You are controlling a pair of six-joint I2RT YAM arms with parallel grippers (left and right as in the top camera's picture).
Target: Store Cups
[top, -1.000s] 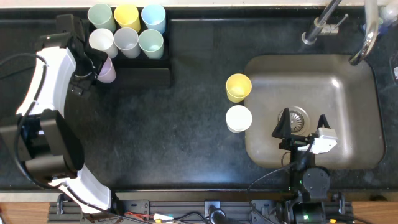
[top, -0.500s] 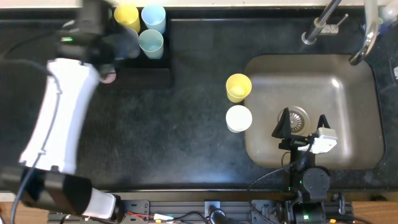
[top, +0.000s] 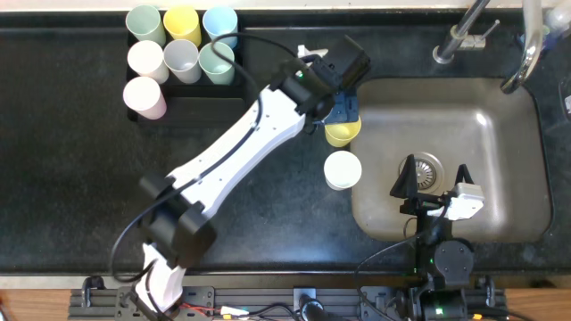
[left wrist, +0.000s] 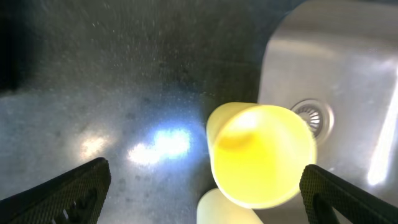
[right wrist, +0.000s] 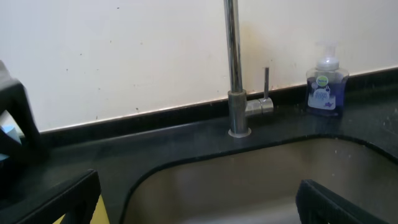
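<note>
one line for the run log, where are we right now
left gripper: open, above yellow cup by sink | right gripper: open, over sink | white cup: on counter, untouched | pink cup: at rack corner

Kitchen worktop, domestic in look. A dark speckled stone countertop (top: 268, 214) holds a sunken stainless steel sink basin (top: 486, 125) with a round metal strainer drain (left wrist: 314, 117) in its floor. A tall chrome tap (right wrist: 233, 68) stands behind the basin against a plain white wall (right wrist: 124, 43). Near the tap is a clear pump bottle of blue liquid soap (right wrist: 324, 92). On the counter, pastel plastic cups (top: 182, 55) stand in a black tray (top: 210, 105).
</note>
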